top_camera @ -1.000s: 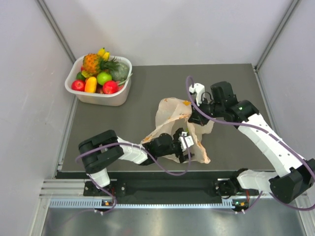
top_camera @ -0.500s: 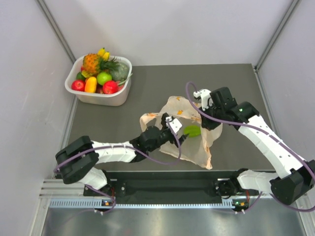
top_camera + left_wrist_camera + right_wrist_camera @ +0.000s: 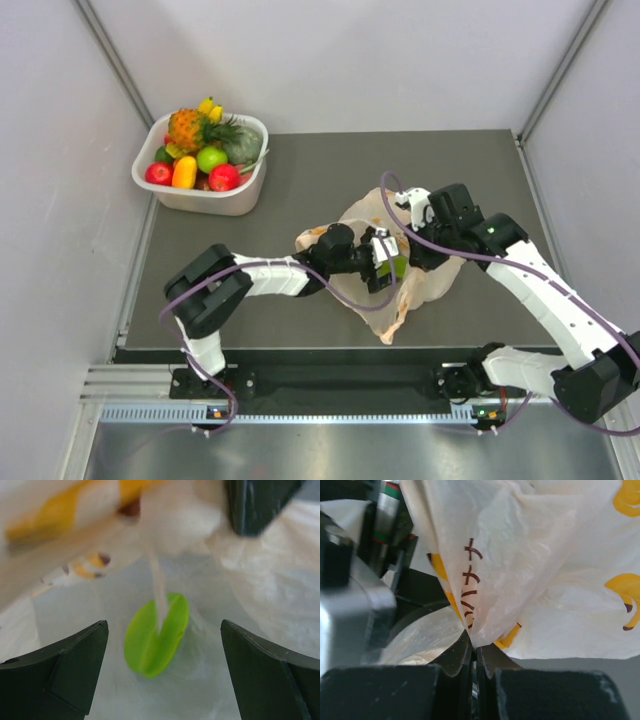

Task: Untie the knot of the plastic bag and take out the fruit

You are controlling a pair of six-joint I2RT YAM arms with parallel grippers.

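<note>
Left end effector (image 3: 162, 630): open wide, holding nothing, pushed inside the plastic bag (image 3: 405, 300) with one finger on each side of the target. Right end effector (image 3: 472, 652): fully closed, pinching a fold of bag film and holding it up. The worktop (image 3: 330, 170) carries the bag at centre-right, between my two arms. A white tub (image 3: 205, 200) heaped with toy fruit stands well apart at the far left corner. Bag: thin, translucent peach-orange film, creased, with yellow-and-brown print. Knot: no tied bunch is visible in any view, and the mouth looks open, so I judge the untying done. Handling, bag: very light, limp and slippery. It would collapse over the opening if let go, so I think the best hold is a gathered fold at the rim, as the right has it now. Green fruit piece (image 3: 156, 636): small, bright and glossy, oval with a crease down the middle. It lies on the bag's inner film, and a pale strip of film crosses its upper part. Handling, fruit: probably light, hard and slick. Plan to close across its narrow width, low down, and avoid trapping film.
</note>
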